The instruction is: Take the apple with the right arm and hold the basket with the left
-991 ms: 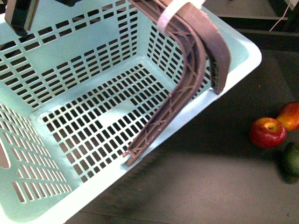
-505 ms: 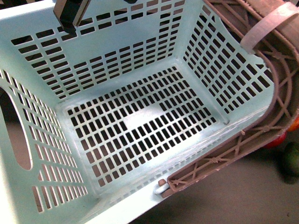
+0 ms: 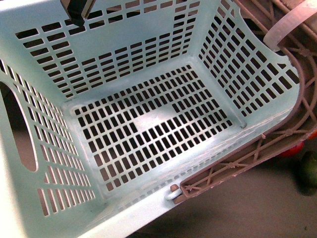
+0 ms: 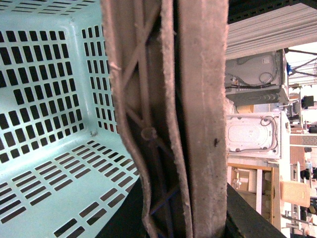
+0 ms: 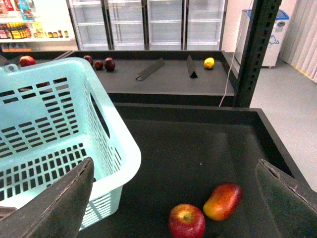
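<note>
The pale mint-green basket (image 3: 148, 124) fills the front view, tilted, its inside empty. Its brown lattice handles (image 3: 257, 153) with the white band (image 3: 285, 27) lie along its right side. My left gripper (image 4: 185, 218) is shut on the handles (image 4: 163, 99), which run between its jaws. Of the apple, only a red sliver (image 3: 292, 149) shows behind the handle in the front view. In the right wrist view the apple (image 5: 186, 221) lies on the dark shelf beside the basket (image 5: 116, 144). My right gripper (image 5: 173, 198) is open and empty above it.
An elongated orange-red fruit (image 5: 223, 201) touches the apple. A dark green fruit (image 3: 309, 168) lies near the right edge of the front view. A black post (image 5: 255, 49) and the shelf's raised rim (image 5: 275, 139) stand beyond. More fruits (image 5: 104, 63) lie on a farther shelf.
The basket has swung right and turned, now covering most of the apple in the front view. Its handles have dropped to the basket's right side.
</note>
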Robot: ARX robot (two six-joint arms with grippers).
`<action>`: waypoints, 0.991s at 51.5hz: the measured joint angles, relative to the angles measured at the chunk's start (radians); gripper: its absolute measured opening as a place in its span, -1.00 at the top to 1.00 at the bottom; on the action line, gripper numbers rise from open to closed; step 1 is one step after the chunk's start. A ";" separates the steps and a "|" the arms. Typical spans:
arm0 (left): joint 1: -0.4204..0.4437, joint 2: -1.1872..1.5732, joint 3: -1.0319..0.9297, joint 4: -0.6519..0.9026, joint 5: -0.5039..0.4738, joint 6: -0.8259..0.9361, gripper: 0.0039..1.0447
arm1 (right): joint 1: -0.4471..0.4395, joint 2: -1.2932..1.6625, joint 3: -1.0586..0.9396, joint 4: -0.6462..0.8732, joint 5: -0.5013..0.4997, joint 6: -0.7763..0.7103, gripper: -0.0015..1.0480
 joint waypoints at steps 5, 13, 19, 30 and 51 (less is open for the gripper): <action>0.000 0.000 0.000 0.000 0.000 0.000 0.65 | 0.000 0.000 0.000 0.000 0.000 0.000 -0.83; 0.000 0.000 0.000 0.000 0.000 0.000 0.65 | 0.000 0.000 0.000 0.000 0.000 0.000 -0.83; 0.000 0.000 0.000 0.000 0.000 0.000 0.65 | 0.007 0.013 0.006 -0.024 0.021 0.017 -0.83; -0.002 0.000 0.000 0.000 0.000 0.003 0.65 | -0.073 0.257 0.126 -0.327 0.080 0.235 -0.83; -0.002 0.000 0.002 0.000 -0.002 0.004 0.65 | -0.354 1.057 0.152 0.449 -0.074 -0.064 -0.83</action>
